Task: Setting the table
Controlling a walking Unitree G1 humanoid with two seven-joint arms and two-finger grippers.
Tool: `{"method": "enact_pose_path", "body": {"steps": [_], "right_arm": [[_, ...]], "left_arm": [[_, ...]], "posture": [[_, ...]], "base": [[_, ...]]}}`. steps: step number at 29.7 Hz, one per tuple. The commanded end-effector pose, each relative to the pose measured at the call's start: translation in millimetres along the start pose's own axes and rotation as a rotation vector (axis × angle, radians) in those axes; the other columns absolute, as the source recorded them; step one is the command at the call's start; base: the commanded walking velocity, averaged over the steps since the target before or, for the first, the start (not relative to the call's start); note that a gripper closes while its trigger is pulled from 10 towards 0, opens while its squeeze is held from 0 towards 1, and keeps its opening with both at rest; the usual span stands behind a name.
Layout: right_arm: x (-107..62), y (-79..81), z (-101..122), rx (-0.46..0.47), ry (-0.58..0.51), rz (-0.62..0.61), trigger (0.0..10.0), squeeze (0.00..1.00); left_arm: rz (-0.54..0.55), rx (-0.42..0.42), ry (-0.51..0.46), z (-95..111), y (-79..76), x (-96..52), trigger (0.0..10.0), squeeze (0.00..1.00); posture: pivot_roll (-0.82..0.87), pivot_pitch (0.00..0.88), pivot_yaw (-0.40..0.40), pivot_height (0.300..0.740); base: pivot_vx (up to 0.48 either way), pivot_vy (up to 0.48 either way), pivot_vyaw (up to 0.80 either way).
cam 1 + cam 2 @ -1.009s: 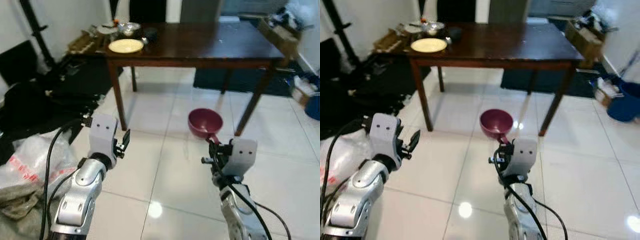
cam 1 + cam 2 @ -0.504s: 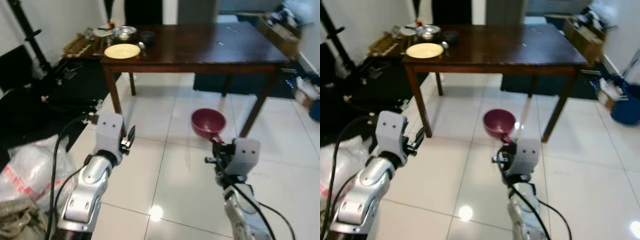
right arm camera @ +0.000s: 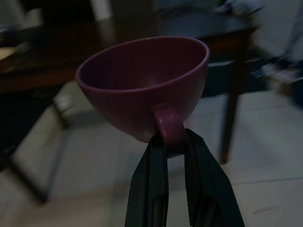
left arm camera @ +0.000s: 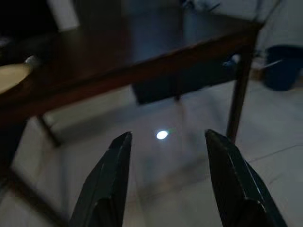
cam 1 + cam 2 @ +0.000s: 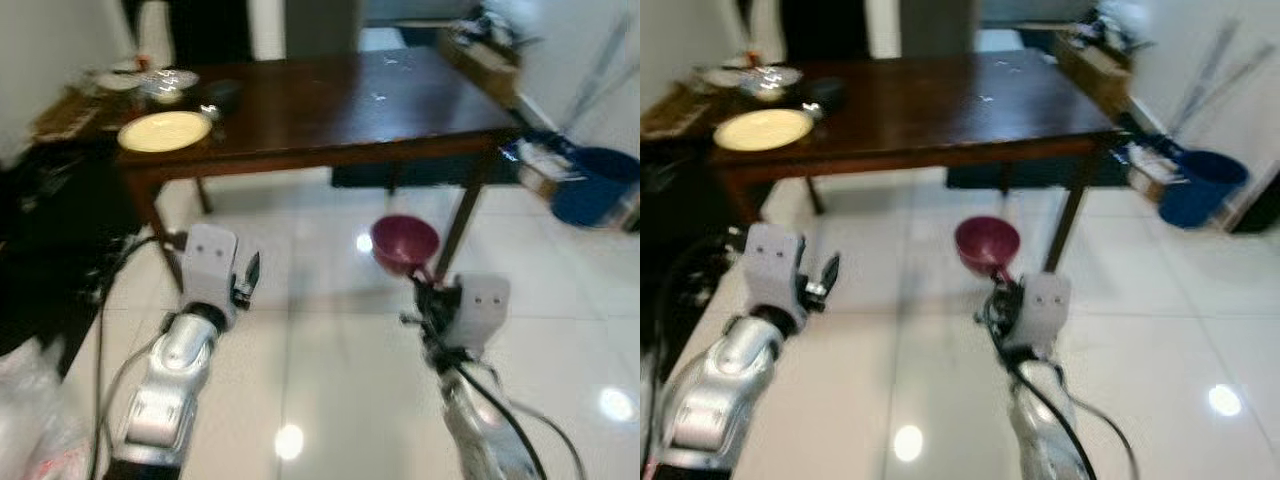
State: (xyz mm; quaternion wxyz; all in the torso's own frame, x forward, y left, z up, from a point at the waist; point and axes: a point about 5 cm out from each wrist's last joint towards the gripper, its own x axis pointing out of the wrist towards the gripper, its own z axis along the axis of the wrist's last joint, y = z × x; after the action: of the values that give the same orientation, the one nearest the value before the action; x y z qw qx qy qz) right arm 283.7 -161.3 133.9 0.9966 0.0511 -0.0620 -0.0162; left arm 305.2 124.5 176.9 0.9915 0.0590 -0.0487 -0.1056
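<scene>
Both silver arms are raised forward from the lower frame over the white tiled floor (image 5: 560, 330). The left gripper (image 5: 250, 272), lower left of centre, carries nothing; in the left wrist view its fingers (image 4: 106, 182) stand spread apart. The right gripper (image 3: 169, 144) is clamped on the handle of a maroon cup (image 3: 142, 85), held upright with its mouth up at centre frame, above the floor and in front of the table's right leg. A dark wooden table (image 5: 330, 110) spans the upper frame. A pale yellow plate (image 5: 164, 130) sits on its left end, with a metal bowl (image 5: 166, 84) behind it; the bowl's contents cannot be made out. A blue bucket (image 5: 592, 198) stands at the right edge.
</scene>
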Motion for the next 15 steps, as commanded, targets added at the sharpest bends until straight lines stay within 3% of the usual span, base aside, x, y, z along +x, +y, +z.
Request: {"method": "enact_pose_path", "body": {"steps": [1, 7, 15], "right_arm": [[-2.0, 8.1, -3.3, 0.02, 0.01, 0.021, 10.0, 0.0], [-1.9, 7.9, -3.5, 0.02, 0.01, 0.018, 10.0, 0.0], [-2.3, 7.4, -3.2, 0.02, 0.008, 0.014, 10.0, 0.0]], "left_arm": [[0.018, 0.002, 0.03, -7.7, 6.4, -3.9, 10.0, 0.0], [0.015, 0.002, 0.03, -7.9, 6.3, -3.9, 10.0, 0.0], [0.009, 0.003, 0.03, -7.8, 5.6, -3.6, 10.0, 0.0]], "posture": [[-0.05, 0.0, 0.12, 0.74], [-0.05, 0.0, 0.123, 0.74], [-0.06, 0.0, 0.126, 0.74]], "base": [[0.48, 0.0, -0.8], [0.48, 0.0, -0.77], [0.48, 0.0, -0.53]]}}
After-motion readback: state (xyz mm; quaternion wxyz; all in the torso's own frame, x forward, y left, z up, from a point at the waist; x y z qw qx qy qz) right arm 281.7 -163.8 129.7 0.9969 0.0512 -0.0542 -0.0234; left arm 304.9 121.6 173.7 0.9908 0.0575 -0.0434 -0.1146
